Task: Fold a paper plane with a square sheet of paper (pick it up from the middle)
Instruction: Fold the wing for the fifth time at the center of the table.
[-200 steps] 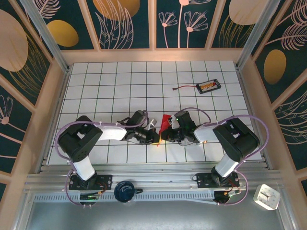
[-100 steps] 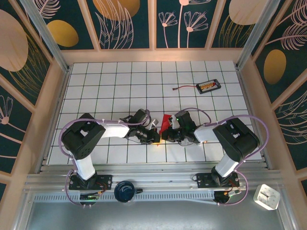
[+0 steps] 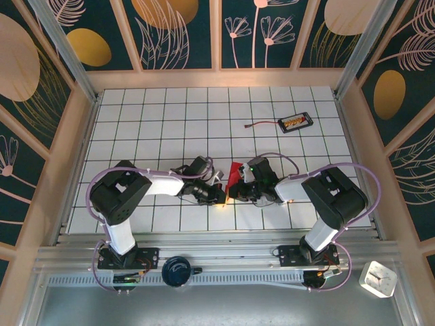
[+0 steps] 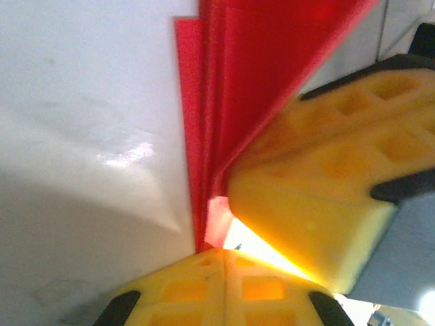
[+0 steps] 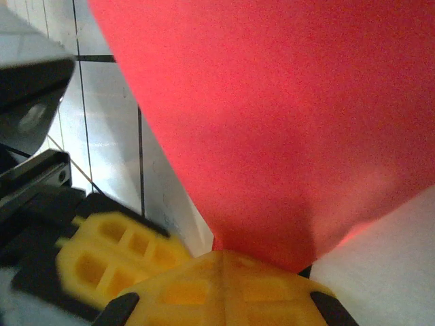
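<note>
Left gripper (image 3: 219, 195), right gripper (image 3: 235, 191): both clenched on red paper (image 3: 235, 172), tips nearly touching. Paper layered and upright between them, near-centre of tiled table (image 3: 170, 115). Likely mid-crease. Next: one pinch anchors, other slides along fold, avoid tearing.

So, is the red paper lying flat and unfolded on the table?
No, the red paper is folded into layers and pinched at its base by the left fingers.

Both wrist views crop the red paper (image 4: 251, 61).
</note>
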Tool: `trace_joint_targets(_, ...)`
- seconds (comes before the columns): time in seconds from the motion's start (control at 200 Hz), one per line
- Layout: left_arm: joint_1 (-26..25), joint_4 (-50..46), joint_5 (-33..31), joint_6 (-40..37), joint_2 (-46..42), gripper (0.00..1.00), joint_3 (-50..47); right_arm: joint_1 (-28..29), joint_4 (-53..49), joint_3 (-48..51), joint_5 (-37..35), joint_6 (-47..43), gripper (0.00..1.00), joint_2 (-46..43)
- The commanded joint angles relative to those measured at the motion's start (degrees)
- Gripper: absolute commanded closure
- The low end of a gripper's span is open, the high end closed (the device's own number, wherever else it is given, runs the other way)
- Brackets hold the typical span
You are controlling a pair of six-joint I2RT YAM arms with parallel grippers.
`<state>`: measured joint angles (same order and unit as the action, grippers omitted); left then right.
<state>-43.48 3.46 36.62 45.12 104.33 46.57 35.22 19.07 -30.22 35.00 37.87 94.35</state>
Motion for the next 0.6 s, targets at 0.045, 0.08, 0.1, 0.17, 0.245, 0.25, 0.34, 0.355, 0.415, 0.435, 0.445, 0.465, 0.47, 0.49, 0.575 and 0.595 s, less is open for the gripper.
trace_joint_targets(0.045, 0.24, -1.19, -8.42, -0.56, 1.05, 1.00, -1.13, -0.55, -2.10, 0.56, -2.40, -1.39, 0.93, 1.61)
trace_joint_targets(0.08, 0.24, -1.72, -9.25, -0.90, 1.15, 1.00, -1.13, -0.56, -2.11, 0.60, -2.40, -1.39, 0.93, 1.60)
trace_joint_targets(0.1, 0.24, -1.97, -9.35, -1.09, 1.28, 1.00, -1.10, -0.57, -2.11, 0.53, -2.40, -1.39, 0.93, 1.63)
trace_joint_targets(0.17, 0.09, -3.40, -9.71, -1.73, 1.96, 1.00, -0.65, -0.59, -2.28, 0.42, -2.25, -1.48, 0.93, 1.58)
trace_joint_targets(0.245, -0.17, -4.91, -10.35, -2.08, 2.38, 1.00, -0.61, -0.59, -2.59, 0.12, -2.13, -1.52, 0.92, 1.30)
trace_joint_targets(0.25, -0.19, -4.98, -10.34, -2.07, 2.38, 1.00, -0.65, -0.59, -2.61, 0.10, -2.13, -1.55, 0.92, 1.25)
trace_joint_targets(0.34, -0.20, -6.41, -10.69, -2.14, 2.51, 1.00, -1.55, -0.92, -2.90, -0.60, -1.98, -1.48, 0.91, 0.71)
trace_joint_targets(0.355, -0.20, -6.63, -10.77, -2.18, 2.47, 1.00, -1.75, -1.01, -2.92, -0.71, -1.89, -1.41, 0.91, 0.75)
trace_joint_targets(0.415, -0.17, -7.76, -11.11, -2.64, 2.63, 1.00, -2.40, -1.18, -3.16, -1.22, -2.02, -1.45, 0.89, 0.50)
trace_joint_targets(0.435, -0.18, -8.04, -11.13, -2.75, 2.71, 1.00, -2.69, -1.25, -3.31, -1.40, -2.04, -1.49, 0.89, 0.51)
trace_joint_targets(0.445, -0.19, -8.26, -11.13, -2.89, 2.72, 1.00, -2.77, -1.28, -3.37, -1.46, -2.04, -1.55, 0.88, 0.56)
trace_joint_targets(0.465, -0.19, -8.59, -11.13, -3.07, 2.80, 1.00, -2.97, -1.37, -3.56, -1.64, -2.04, -1.64, 0.88, 0.57)
trace_joint_targets(0.47, -0.19, -8.62, -11.13, -3.09, 2.80, 1.00, -3.01, -1.42, -3.58, -1.66, -2.00, -1.65, 0.88, 0.57)
trace_joint_targets(0.49, -0.17, -8.92, -11.13, -3.38, 2.84, 1.00, -3.21, -1.49, -3.72, -1.77, -1.96, -1.78, 0.88, 0.59)
trace_joint_targets(0.575, -0.20, -10.01, -11.39, -4.22, 3.15, 1.00, -4.12, -2.26, -4.04, -2.28, -1.69, -2.17, 0.86, 0.57)
trace_joint_targets(0.595, -0.20, -10.26, -11.48, -4.38, 3.22, 1.00, -4.27, -2.47, -4.19, -2.42, -1.61, -2.33, 0.86, 0.57)
